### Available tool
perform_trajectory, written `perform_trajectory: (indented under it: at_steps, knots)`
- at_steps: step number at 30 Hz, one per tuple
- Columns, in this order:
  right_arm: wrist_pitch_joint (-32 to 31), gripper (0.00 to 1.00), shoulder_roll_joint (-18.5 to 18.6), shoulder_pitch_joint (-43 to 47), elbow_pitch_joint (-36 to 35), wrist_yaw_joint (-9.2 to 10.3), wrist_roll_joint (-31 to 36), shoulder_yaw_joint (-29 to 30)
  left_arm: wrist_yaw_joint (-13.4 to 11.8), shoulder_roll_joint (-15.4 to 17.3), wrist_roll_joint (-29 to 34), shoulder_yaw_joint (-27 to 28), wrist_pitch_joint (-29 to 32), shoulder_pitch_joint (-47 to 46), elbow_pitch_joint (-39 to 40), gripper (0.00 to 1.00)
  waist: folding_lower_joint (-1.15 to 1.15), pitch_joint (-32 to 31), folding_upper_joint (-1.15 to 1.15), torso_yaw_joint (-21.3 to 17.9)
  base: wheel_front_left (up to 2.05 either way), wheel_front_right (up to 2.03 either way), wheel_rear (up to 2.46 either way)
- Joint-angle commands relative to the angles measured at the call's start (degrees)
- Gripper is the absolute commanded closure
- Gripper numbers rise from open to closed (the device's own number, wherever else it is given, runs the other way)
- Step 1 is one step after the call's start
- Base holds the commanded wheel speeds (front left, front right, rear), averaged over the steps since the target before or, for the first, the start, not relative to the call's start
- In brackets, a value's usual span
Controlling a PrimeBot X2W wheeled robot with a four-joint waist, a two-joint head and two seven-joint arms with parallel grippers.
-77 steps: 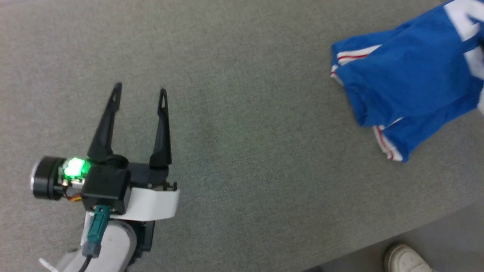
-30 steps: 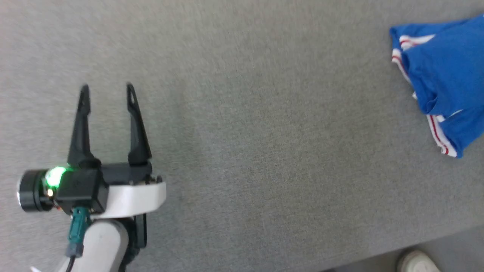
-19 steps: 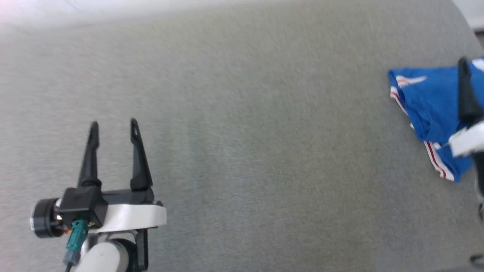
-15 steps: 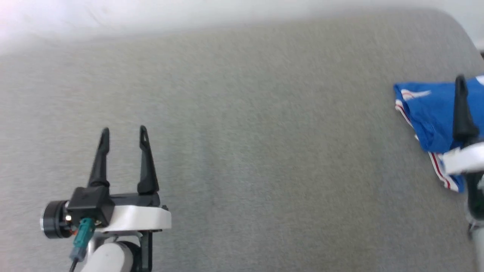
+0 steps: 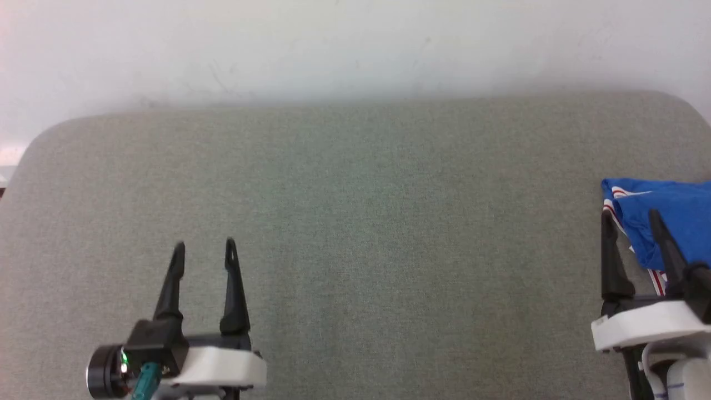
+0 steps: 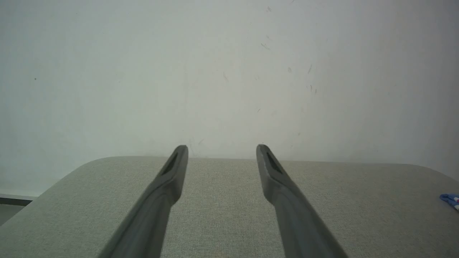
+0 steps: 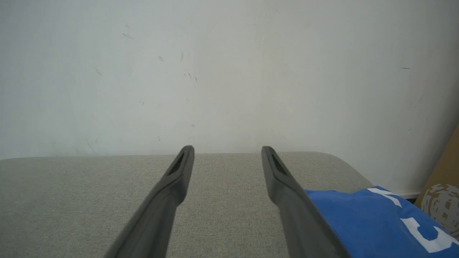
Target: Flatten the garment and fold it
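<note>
Head view: spot shirt (image 5: 675, 208) crumpled at table (image 5: 355, 222) edge, by right gripper (image 5: 631, 214); that and left gripper (image 5: 204, 243) gaping, empty.

Left wrist: barely catches a blue corner, well off.

Right wrist: could pinch several layers, or shove shirt overboard.

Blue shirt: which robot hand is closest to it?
The right gripper, right beside the garment; the left gripper is far off on the other side.

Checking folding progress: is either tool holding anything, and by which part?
Nothing is held: the left tool and right tool are open, empty; the bright blue cloth T-shirt lies loose.
</note>
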State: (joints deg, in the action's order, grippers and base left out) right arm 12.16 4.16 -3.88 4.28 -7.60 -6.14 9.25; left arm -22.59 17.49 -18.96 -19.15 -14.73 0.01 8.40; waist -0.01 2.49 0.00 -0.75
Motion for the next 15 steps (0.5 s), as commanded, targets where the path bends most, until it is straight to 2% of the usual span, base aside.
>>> perform_trajectory:
  at_steps: [1,7,15]
  knots:
    - [0.34,0.00,-0.56,1.77,-0.25,0.11,1.14,0.22,0.99,-0.85,0.89,0.84,-0.26,2.32,-0.22,0.00,0.01,-1.25,0.00,0.42,0.00,0.00,0.00]
    - [0.39,0.00,-1.17,4.62,0.43,0.11,2.22,-0.21,3.07,-2.85,1.53,2.30,-0.26,5.37,-1.47,0.00,0.01,-1.86,0.00,0.05,0.00,0.00,0.00]
    - [0.91,0.00,-1.26,5.81,1.89,0.11,0.02,-1.41,5.38,-5.53,3.60,5.50,-0.27,7.63,-1.77,0.00,0.01,-1.87,0.00,-0.67,0.00,0.00,0.00]
